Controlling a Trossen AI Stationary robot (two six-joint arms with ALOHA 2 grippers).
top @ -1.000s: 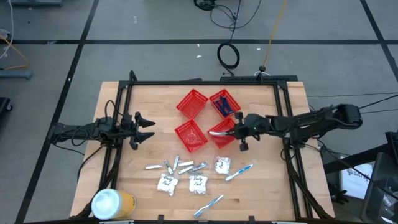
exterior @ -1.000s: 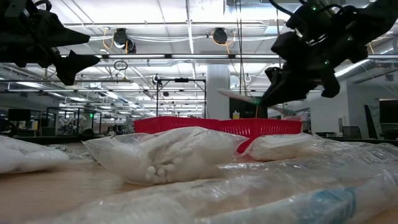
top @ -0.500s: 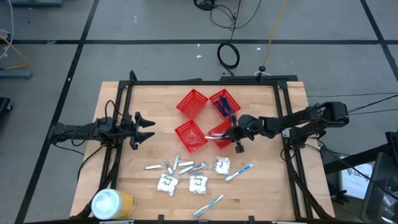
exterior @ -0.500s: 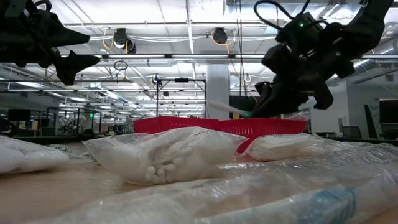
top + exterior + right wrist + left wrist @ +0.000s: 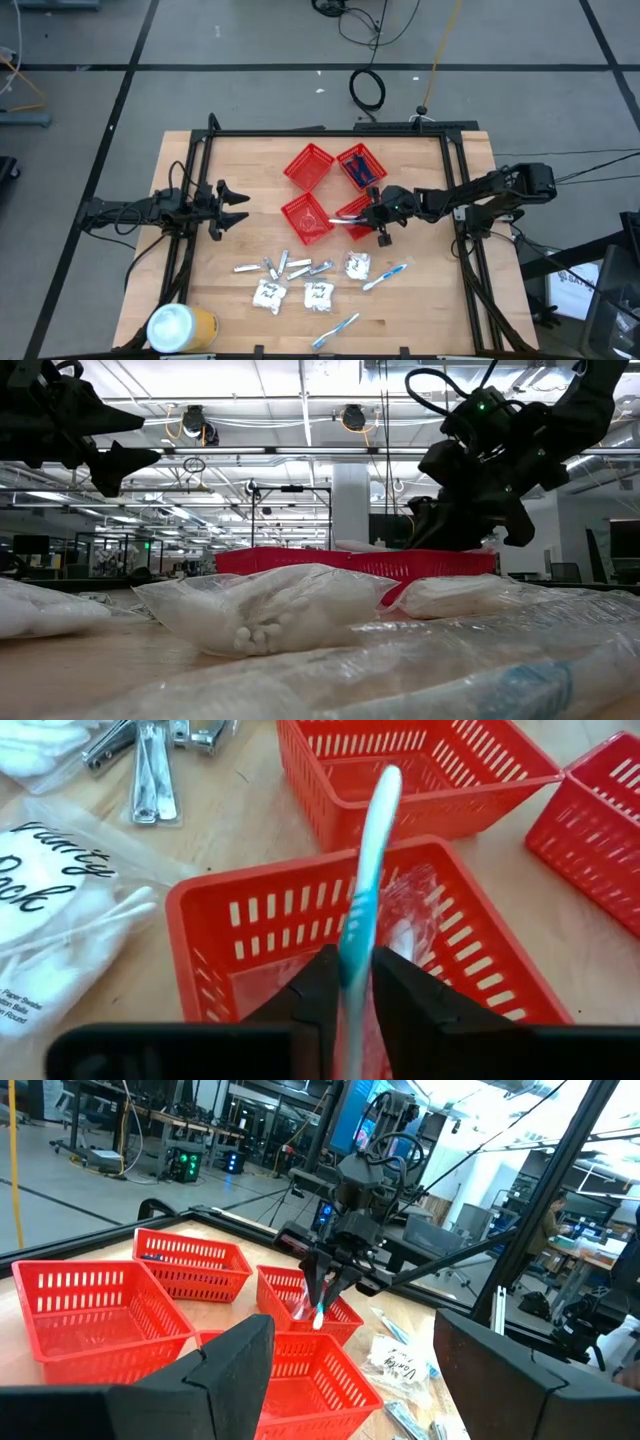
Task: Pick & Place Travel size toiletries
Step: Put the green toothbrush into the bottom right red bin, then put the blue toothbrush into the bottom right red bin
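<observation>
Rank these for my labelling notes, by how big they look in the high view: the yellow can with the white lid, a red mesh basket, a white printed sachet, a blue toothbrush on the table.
Largest to smallest:
1. Yellow can with white lid
2. Red mesh basket, close to the can, so unsure
3. White printed sachet
4. Blue toothbrush: longer than the sachet but far thinner

Seen from above, the right gripper (image 5: 368,213) is held over one of four red mesh baskets (image 5: 308,165) clustered on the wooden table (image 5: 465,300), while the left gripper (image 5: 232,203) is parked apart. Sachets (image 5: 268,294), nail clippers (image 5: 297,267) and toothbrushes (image 5: 384,276) are scattered near a yellow can (image 5: 181,327).
</observation>
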